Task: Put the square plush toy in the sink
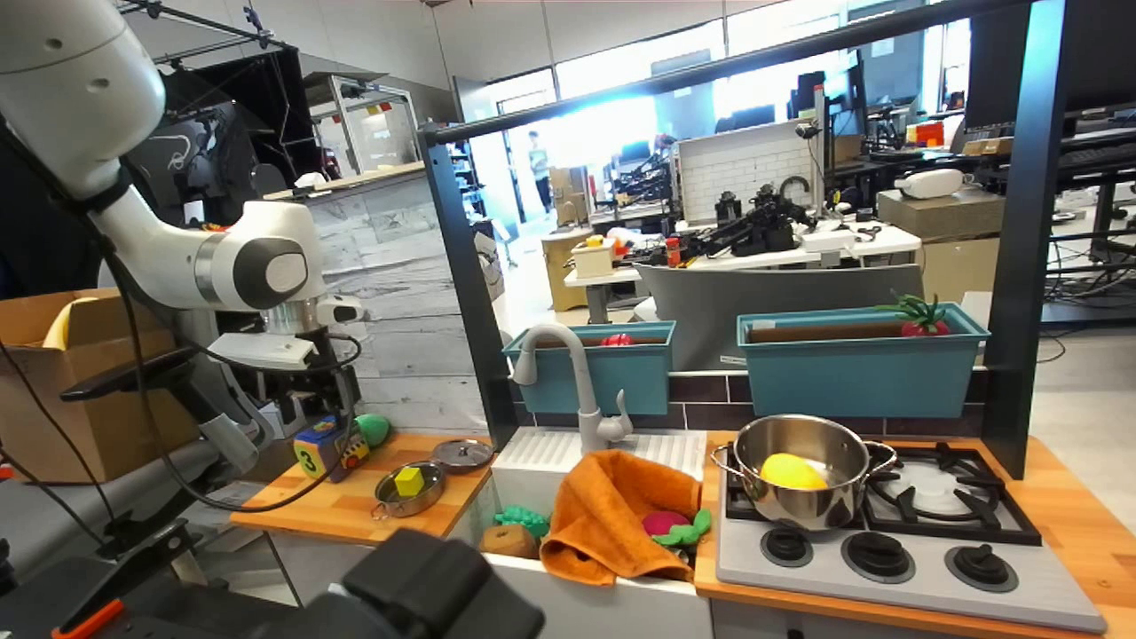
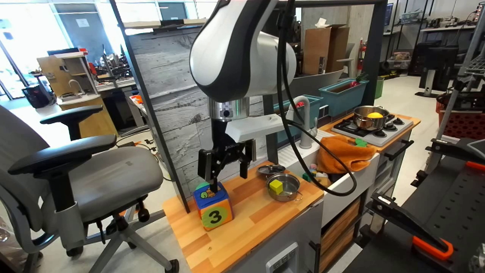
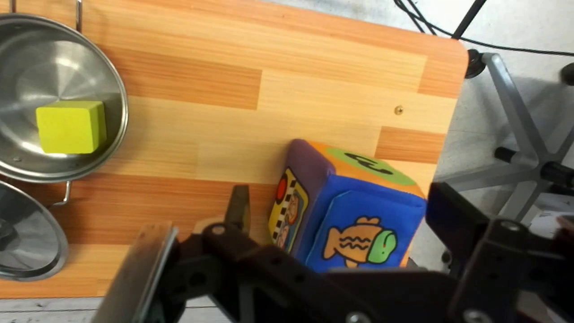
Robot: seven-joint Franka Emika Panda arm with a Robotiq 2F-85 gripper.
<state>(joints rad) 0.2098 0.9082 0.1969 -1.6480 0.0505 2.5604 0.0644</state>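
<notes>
The square plush toy is a soft cube with blue, orange and purple faces and a green "3" patch. It stands on the wooden worktop in both exterior views (image 1: 312, 456) (image 2: 223, 210) and in the wrist view (image 3: 323, 197), its blue fish face up. My gripper (image 2: 229, 178) is open and empty just above it, pointing down. In the wrist view the fingers (image 3: 341, 202) are spread to either side of the toy, not closed on it. The white sink (image 1: 621, 603) with a curved grey tap (image 1: 577, 373) also shows in an exterior view (image 2: 348, 185).
A small steel pan (image 3: 121, 103) with a yellow block (image 3: 67, 128) and a lid (image 3: 31, 237) stand between toy and sink. A green round object (image 1: 373, 429) lies behind the toy. An orange cloth (image 1: 612, 515) and several toys fill the sink. A pot (image 1: 799, 501) stands on the stove.
</notes>
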